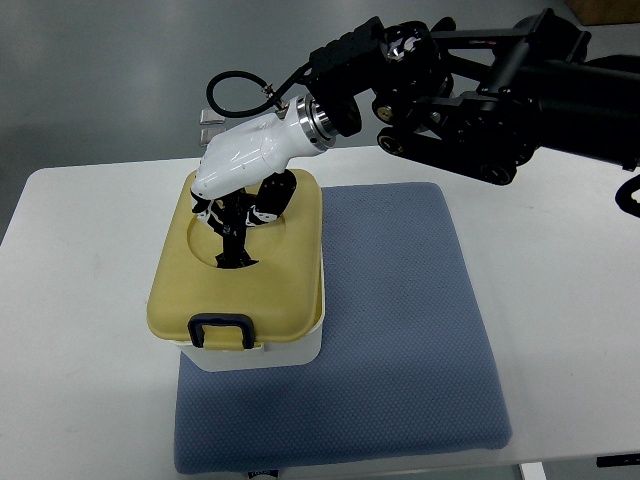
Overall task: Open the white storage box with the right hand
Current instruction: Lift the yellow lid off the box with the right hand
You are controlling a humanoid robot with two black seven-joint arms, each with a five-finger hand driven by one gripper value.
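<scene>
The table is white and bare along its left side. A blue-grey mat covers the middle of the table, running from near the far edge to the front edge.

The white storage box stands on the left part of this mat, its left side at or slightly past the mat's left edge. A yellowish lid sits closed and level on top of it, covering the body so that only a strip of white shows at the front. A dark latch handle lies on the lid's front edge, lying flat. The lid has a round recess in its middle.

The right hand is over the far half of the lid, its white shell above the lid's far-left corner. The dark fingers point down into the round recess, drawn closed, with their tips at the lid surface. Whether they grip any part of the lid cannot be told. They are well apart from the latch handle.

A black cable loops above the wrist. The black right arm runs out to the upper right edge, above the table and the far corner of the mat. Two small metal fittings lie beyond the table's far edge, behind the hand.
</scene>
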